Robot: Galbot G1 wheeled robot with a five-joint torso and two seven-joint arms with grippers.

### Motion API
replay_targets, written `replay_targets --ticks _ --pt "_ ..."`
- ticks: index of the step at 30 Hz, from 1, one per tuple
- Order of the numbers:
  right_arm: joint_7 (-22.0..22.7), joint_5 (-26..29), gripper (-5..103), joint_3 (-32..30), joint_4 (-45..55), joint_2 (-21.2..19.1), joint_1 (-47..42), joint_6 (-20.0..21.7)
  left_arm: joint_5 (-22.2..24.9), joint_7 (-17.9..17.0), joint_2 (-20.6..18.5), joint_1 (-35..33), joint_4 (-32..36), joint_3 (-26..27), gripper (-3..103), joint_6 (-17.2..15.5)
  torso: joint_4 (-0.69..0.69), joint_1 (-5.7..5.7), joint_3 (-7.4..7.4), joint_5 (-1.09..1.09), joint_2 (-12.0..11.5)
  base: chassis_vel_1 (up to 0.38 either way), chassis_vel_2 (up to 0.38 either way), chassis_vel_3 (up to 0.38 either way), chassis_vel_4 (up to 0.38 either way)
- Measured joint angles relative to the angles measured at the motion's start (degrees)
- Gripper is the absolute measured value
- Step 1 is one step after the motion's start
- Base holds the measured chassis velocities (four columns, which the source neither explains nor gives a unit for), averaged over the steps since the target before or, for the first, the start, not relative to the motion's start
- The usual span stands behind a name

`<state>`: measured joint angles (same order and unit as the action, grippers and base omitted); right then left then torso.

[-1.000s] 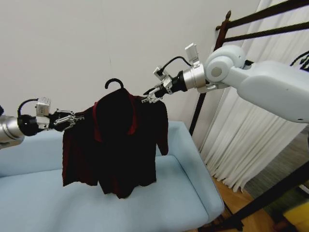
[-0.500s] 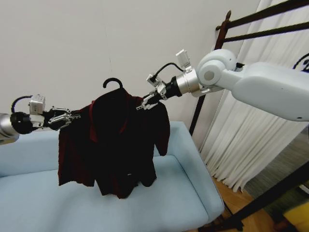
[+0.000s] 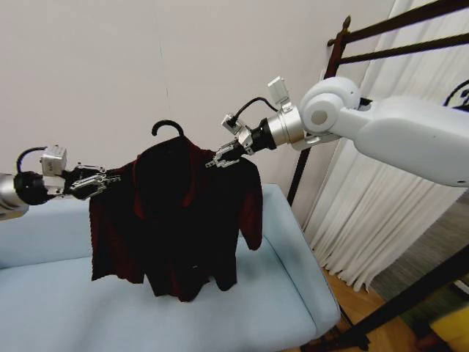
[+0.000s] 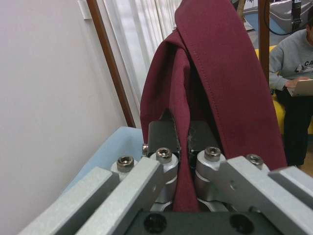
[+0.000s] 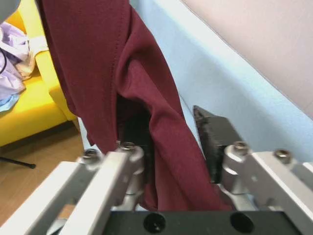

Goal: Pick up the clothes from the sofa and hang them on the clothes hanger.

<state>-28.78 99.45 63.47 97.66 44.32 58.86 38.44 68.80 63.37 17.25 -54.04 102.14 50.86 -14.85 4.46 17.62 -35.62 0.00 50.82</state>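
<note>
above the pale blue sofa (image 3: 286, 290), head view: the left tool (image 3: 99, 181) pinches one shoulder and the right tool (image 3: 222, 155) closes on the other shoulder of the dark red shirt (image 3: 183, 220) on its black hanger (image 3: 167, 127). it has drifted slightly left, away from the dark wooden rack (image 3: 333, 55), so hanging is not yet done. left wrist view: jaws narrow, clamped on a cloth fold. right wrist view: jaws still closing on a cloth fold. no readable label on the shirt.

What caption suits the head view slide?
Galbot G1: left pincer holds and right pincer closes on a dark red shirt on a black hanger above the pale blue sofa.
</note>
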Motion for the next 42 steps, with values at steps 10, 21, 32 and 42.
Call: replay_targets --ticks 10,21,32,42 --pt "4.5 3.8 2 -2.7 3.5 -1.3 -2.7 -0.3 1.0 -4.0 0.3 0.2 0.6 -0.1 22 0.2 0.00 0.00 0.00 0.00 0.0 0.000 0.000 0.000 0.000" --pt "15.3 11.0 2 -8.7 7.4 -3.3 -6.2 -0.9 3.2 -15.2 1.1 0.4 2.1 0.2 66 0.0 0.00 0.00 0.00 0.00 0.0 0.000 0.000 0.000 0.000" --pt "34.5 18.7 2 -19.8 10.8 -3.1 -12.6 0.1 6.9 -40.3 2.9 3.0 6.6 0.0 99 -0.8 0.00 0.00 0.00 0.01 0.0 0.000 0.000 0.000 0.000" --pt "38.7 17.5 2 -21.3 9.5 -1.3 -13.2 1.4 9.1 -53.6 2.9 4.5 12.1 0.6 100 -2.4 0.00 0.00 0.00 0.01 0.0 0.000 0.000 0.000 0.000"
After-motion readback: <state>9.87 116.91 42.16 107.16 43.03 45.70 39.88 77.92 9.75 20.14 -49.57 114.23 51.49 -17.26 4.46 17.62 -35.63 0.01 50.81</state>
